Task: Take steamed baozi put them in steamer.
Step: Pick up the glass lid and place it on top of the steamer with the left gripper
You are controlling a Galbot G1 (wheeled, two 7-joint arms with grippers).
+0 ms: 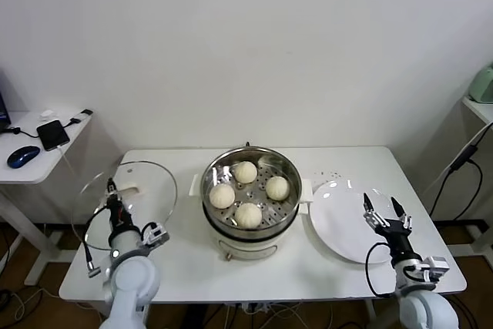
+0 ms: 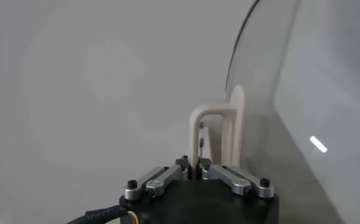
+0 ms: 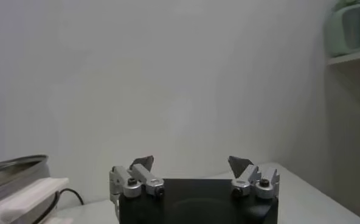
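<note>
Several cream-white baozi (image 1: pixel 248 214) lie on the perforated tray inside the shiny steamer (image 1: pixel 231 230) at the table's middle. My left gripper (image 1: pixel 112 193) is left of the steamer. It is shut on the white handle (image 2: pixel 216 131) of the round glass lid (image 1: pixel 146 190) and holds the lid tilted above the table. The lid also shows in the left wrist view (image 2: pixel 289 91), next to my left gripper (image 2: pixel 193 165). My right gripper (image 1: pixel 385 212) is open and empty over the flat white plate (image 1: pixel 339 229), right of the steamer. The right wrist view shows it (image 3: pixel 192 163) with the steamer's rim (image 3: pixel 13 167) off to one side.
A side table at the far left holds a phone (image 1: pixel 52 134) and a blue mouse (image 1: pixel 23 156), with cables hanging down. A pale green appliance (image 1: pixel 484 82) stands on a shelf at the far right. The white table's front edge (image 1: pixel 262 298) runs between my arms.
</note>
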